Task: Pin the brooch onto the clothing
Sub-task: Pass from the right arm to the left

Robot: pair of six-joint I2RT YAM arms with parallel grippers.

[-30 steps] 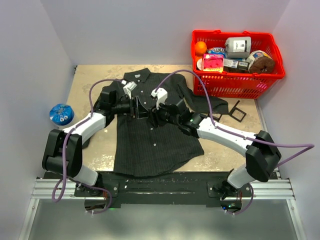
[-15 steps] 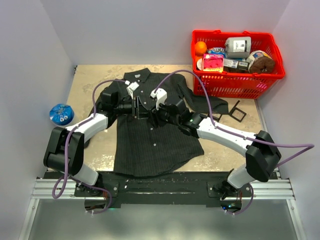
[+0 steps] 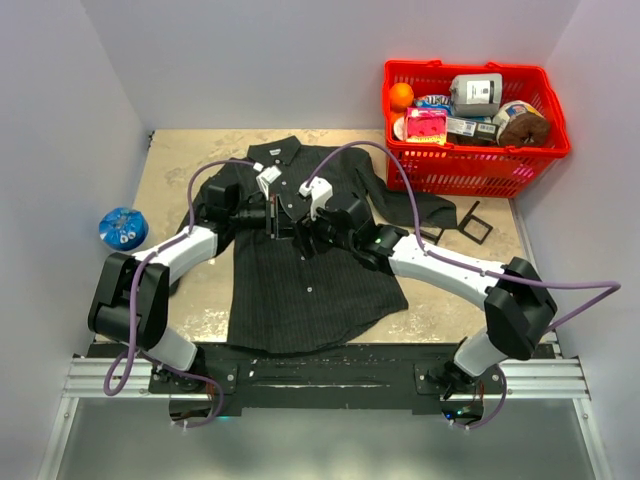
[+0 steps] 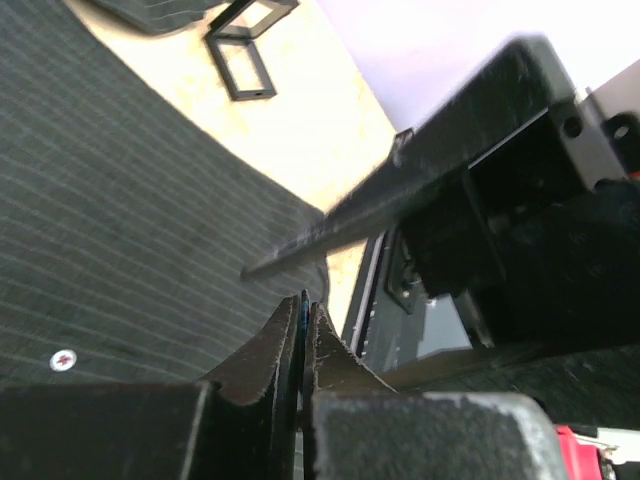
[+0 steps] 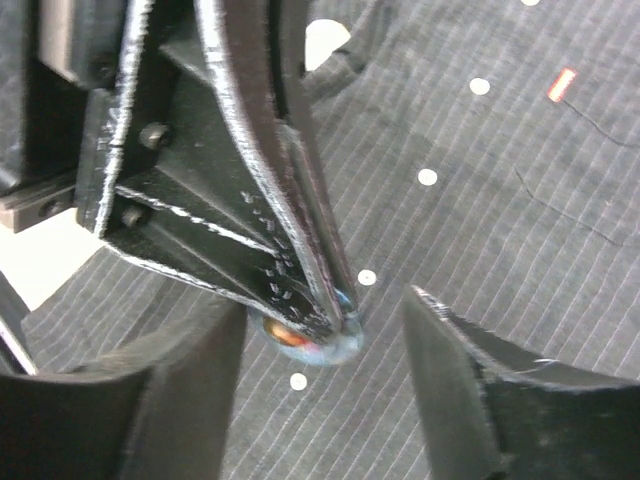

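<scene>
The clothing [image 3: 300,290], a dark pinstriped shirt, lies flat on the table with its collar at the far side. Both grippers meet over its chest. My left gripper [image 3: 289,221] is shut on the brooch [image 5: 318,342], a small round bluish disc with an orange spot, held well above the fabric beside the buttons. In the left wrist view a thin blue edge of the brooch [image 4: 301,318] shows between the closed jaws of the left gripper [image 4: 303,300]. My right gripper [image 5: 322,300] stands open, one finger on each side of the brooch, touching nothing. The shirt's red tag [image 5: 563,83] lies further off.
A red basket [image 3: 470,168] full of groceries stands at the back right. A small black square frame [image 3: 474,224] lies beside the shirt's right sleeve. At the table's left edge sits a round blue tin [image 3: 122,228].
My left gripper has closed on the brooch and edged slightly right. My right gripper's jaws have opened wider and let go of it.
</scene>
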